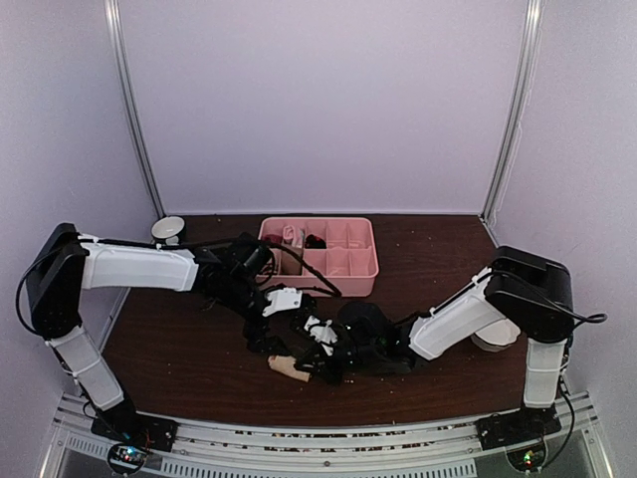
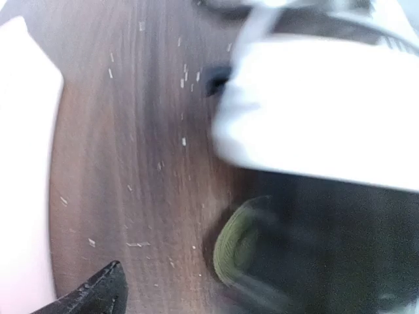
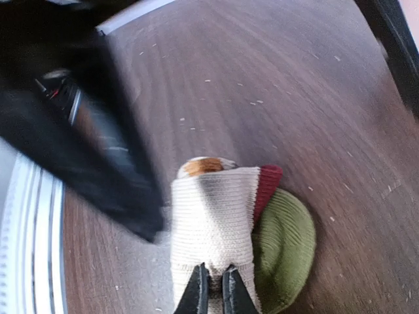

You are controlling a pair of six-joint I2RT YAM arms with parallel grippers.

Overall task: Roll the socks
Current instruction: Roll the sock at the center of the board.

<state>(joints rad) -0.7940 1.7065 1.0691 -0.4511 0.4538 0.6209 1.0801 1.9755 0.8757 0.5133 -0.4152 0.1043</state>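
On the dark wooden table point(image 1: 169, 349), the pink divided plastic tray point(image 1: 370, 271) sat far back. The beige-tan ribbed sock point(image 3: 213, 222) lay near the front edge, pinched by the right gripper point(image 3: 211, 288), its fingers nearly together. The left gripper point(image 1: 271, 334) stood wide open.

Ahead and right of the right claw point(image 3: 215, 280), bare table point(image 3: 275, 85) lay open. Hard on its left a dark blurred bulk, probably the left arm point(image 3: 78, 144), crowded the sock point(image 3: 213, 216). The tray point(image 1: 363, 285) stood well beyond, toward the back wall.
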